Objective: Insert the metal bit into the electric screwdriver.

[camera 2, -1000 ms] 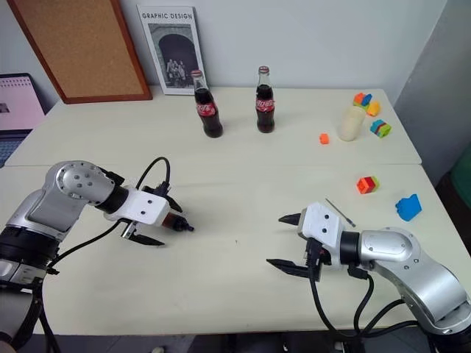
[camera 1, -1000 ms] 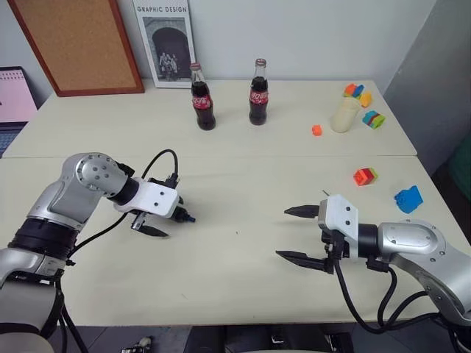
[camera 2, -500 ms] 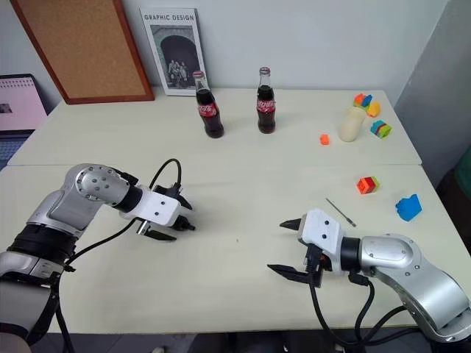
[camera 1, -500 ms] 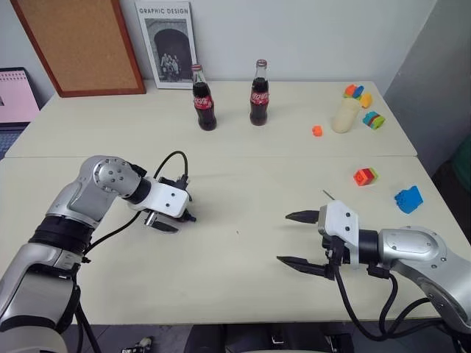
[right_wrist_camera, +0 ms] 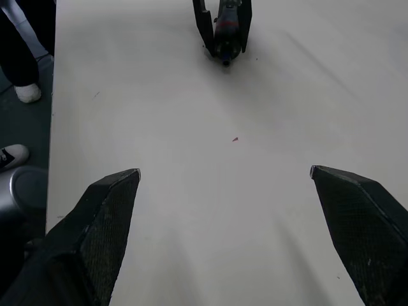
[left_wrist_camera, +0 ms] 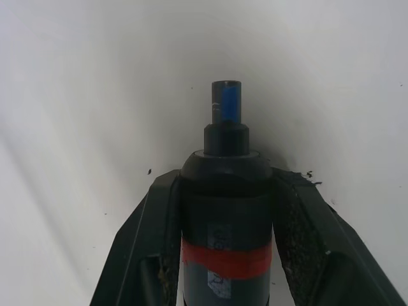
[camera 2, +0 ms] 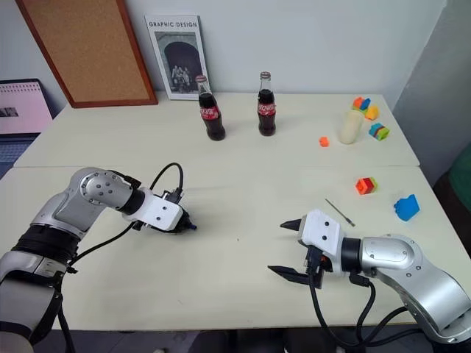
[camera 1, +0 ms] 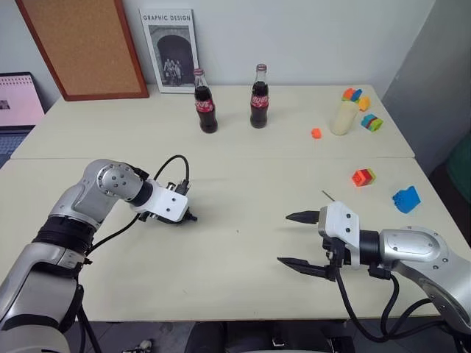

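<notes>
Gripping the electric screwdriver low on the table at left, left gripper clenched around its body. Lying far right of it, the metal bit, beside the spread-open right gripper.

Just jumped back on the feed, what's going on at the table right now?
The left gripper is shut on the electric screwdriver, down at the table. The right gripper hangs open and empty above the table. The metal bit lies on the table, just past the right gripper, not yet picked up.
</notes>
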`<state>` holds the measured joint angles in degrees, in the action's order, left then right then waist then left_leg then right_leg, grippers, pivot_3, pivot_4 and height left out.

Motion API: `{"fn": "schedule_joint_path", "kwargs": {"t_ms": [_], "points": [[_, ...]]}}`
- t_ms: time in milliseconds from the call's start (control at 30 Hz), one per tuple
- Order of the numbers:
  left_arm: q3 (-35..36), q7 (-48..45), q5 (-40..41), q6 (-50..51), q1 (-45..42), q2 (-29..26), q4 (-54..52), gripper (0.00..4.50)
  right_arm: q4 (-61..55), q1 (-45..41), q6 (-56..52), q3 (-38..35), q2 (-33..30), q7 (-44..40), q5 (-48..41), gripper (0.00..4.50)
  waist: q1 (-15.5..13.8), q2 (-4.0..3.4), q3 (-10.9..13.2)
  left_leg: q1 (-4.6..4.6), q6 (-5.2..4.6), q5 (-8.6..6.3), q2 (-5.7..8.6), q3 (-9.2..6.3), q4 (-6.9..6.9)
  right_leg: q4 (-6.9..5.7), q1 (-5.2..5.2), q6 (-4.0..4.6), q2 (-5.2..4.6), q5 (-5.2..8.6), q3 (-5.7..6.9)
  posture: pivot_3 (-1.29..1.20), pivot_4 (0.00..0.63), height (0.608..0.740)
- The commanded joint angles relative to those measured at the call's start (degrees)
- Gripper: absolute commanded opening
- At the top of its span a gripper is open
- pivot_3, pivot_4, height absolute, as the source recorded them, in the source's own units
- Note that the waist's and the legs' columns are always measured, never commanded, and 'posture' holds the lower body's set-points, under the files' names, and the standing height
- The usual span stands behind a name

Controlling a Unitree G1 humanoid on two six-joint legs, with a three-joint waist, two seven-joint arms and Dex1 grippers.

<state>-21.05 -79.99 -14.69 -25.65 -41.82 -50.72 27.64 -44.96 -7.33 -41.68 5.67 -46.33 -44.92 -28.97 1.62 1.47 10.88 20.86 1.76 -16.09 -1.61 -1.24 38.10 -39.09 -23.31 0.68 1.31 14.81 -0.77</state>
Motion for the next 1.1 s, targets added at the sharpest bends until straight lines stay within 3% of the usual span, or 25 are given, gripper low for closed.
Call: {"fn": "schedule_joint_path", "kwargs": {"t_ms": [33, 233, 467, 600, 767, 1100], "points": [[1.58, -1.38, 4.42, 4.9, -1.17, 2.53, -2.59, 1.65, -2.4, -0.37, -0.15, -4.25, -1.46, -0.46, -2.18, 4.5, -0.01, 0.0, 0.0, 0.0, 0.0, 0.0, 0.0, 0.0, 0.0, 0.0, 0.0, 0.0, 0.0, 0.0, 0.0, 0.0, 0.15, 0.74], [9.02, 0.29, 19.17, 30.68, -2.42, 10.88, -16.39, 1.65, -3.19, 0.59, -3.92, -17.58, -3.58, -1.09, -12.96, 4.5, -0.84, 0.03, 0.02, 0.37, 0.0, 0.0, -0.02, -0.02, 0.09, 0.2, -0.08, -0.08, -0.08, 0.04, -0.01, 0.0, 0.15, 0.74], [15.51, 16.22, 31.29, 49.11, -2.94, 26.31, -27.97, 1.65, -0.95, -0.3, -7.21, -28.45, -6.3, 1.42, -21.0, 4.5, -1.18, 0.04, 0.02, 0.95, -0.07, -0.05, 0.05, -0.1, 0.71, 0.15, -0.31, -0.33, -0.35, 0.11, -0.01, 0.0, 0.15, 0.74], [17.24, 28.93, 31.73, 48.57, -1.25, 36.54, -29.95, 1.65, 0.5, -4.45, -6.88, -26.71, -5.74, 4.99, -20.94, 4.5, -1.18, 0.05, 0.03, 0.92, -0.07, -0.05, 0.07, -0.09, 0.73, 0.12, -0.29, -0.47, -0.34, 0.01, 0.01, 0.0, 0.15, 0.74], [15.93, 37.55, 29.4, 44.24, 2.86, 43.03, -30.64, 1.65, 1.12, -8.31, -6.91, -23.15, -5.08, 7.37, -20.38, 4.5, -0.9, 0.03, 0.02, 0.85, -0.07, -0.05, 0.08, -0.07, 0.69, 0.1, -0.2, -0.46, -0.3, -0.05, -0.12, 0.0, 0.15, 0.74], [14.07, 46.73, 24.73, 35.05, 13.45, 46.11, -30.69, 1.65, 2.17, -13.01, -7.11, -18.44, -4.87, 8.8, -20.89, 4.5, -1.35, 0.02, 0.01, 0.87, -0.06, -0.04, 0.06, -0.07, 0.73, 0.15, -0.25, -0.44, -0.32, -0.06, -0.05, 0.0, 0.15, 0.74]]}}
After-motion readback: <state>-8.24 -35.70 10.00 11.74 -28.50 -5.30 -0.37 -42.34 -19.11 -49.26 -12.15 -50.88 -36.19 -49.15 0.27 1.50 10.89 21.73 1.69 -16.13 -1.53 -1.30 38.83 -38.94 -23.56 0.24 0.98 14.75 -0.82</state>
